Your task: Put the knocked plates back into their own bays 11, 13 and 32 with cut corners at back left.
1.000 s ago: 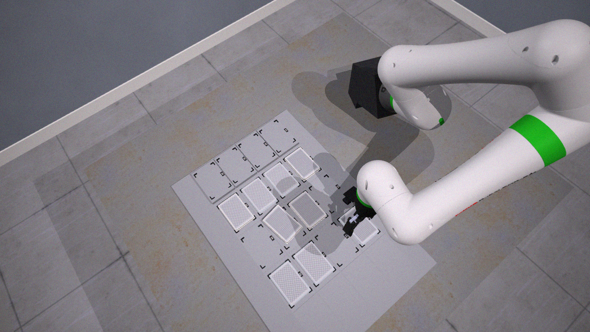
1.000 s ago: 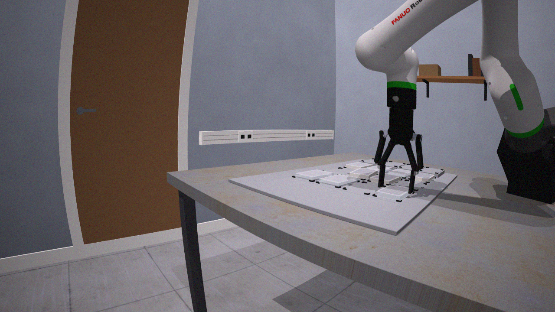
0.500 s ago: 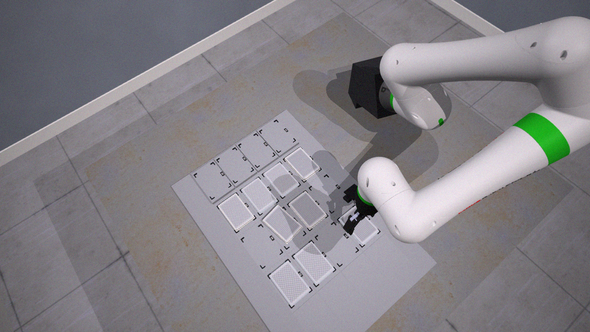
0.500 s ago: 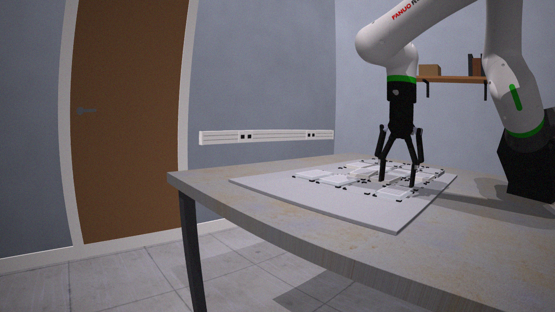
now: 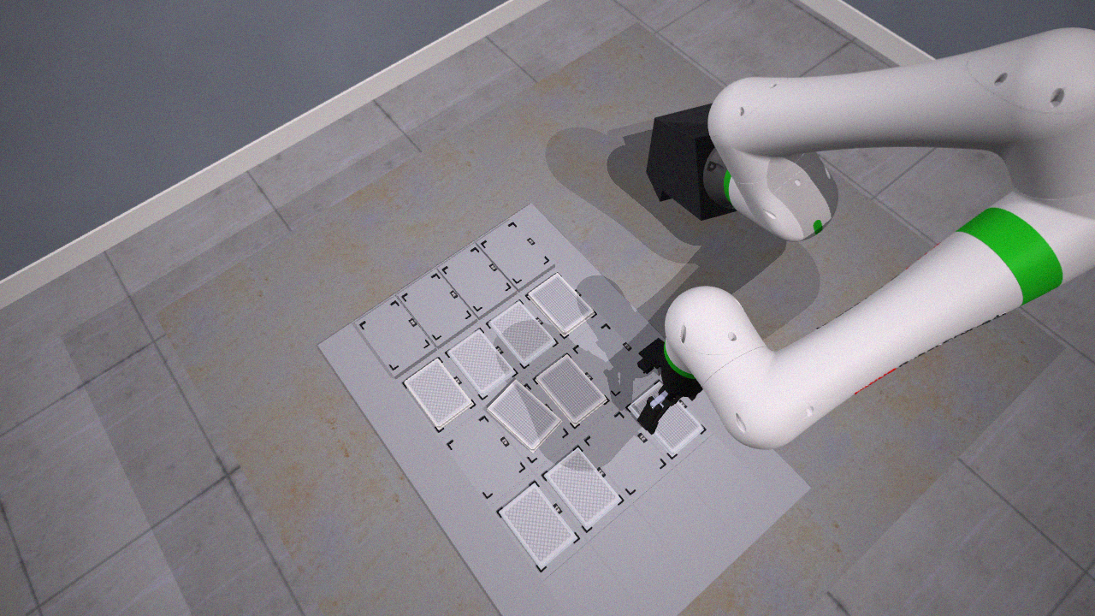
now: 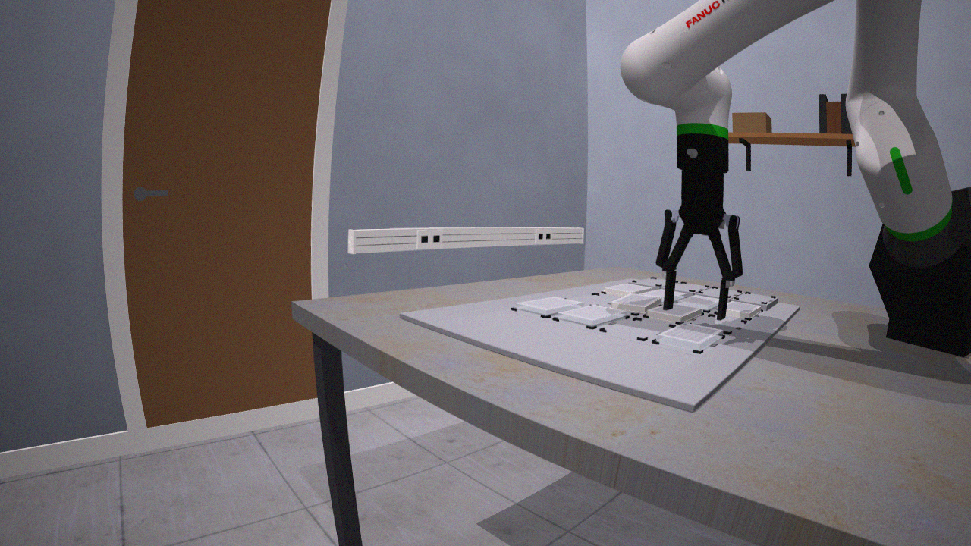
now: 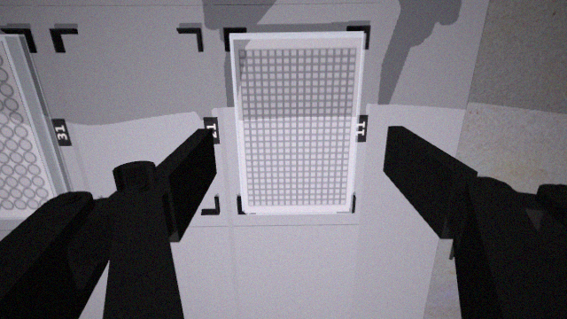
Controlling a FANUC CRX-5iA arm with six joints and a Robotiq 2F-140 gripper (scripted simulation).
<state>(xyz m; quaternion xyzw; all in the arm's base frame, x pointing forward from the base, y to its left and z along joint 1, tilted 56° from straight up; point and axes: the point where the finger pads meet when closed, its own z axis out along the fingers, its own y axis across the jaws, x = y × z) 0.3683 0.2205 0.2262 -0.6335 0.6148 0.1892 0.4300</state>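
Observation:
My gripper (image 5: 655, 399) (image 6: 694, 309) (image 7: 299, 150) is open and empty, with a finger on either side a little above the sealed 384-well plate (image 5: 678, 429) (image 6: 690, 335) (image 7: 298, 84) in bay 11. That plate lies flat and square between its bay's black corner pieces, touching neither finger. Another 384-well plate (image 5: 523, 414) lies turned askew at bay 23, over its corner marks. The 384-well plate (image 5: 561, 302) at bay 13 lies roughly in line with the grid; I cannot tell whether it sits fully inside its corners.
The grey deck (image 5: 689, 498) (image 6: 543, 339) holds several other sealed plates, among them a 96-well plate (image 7: 18, 146) (image 5: 583, 487) in bay 31. The raised bays of column 4 (image 5: 436, 306) hold nothing. The arm's black base (image 5: 677, 164) stands on the table beyond the deck.

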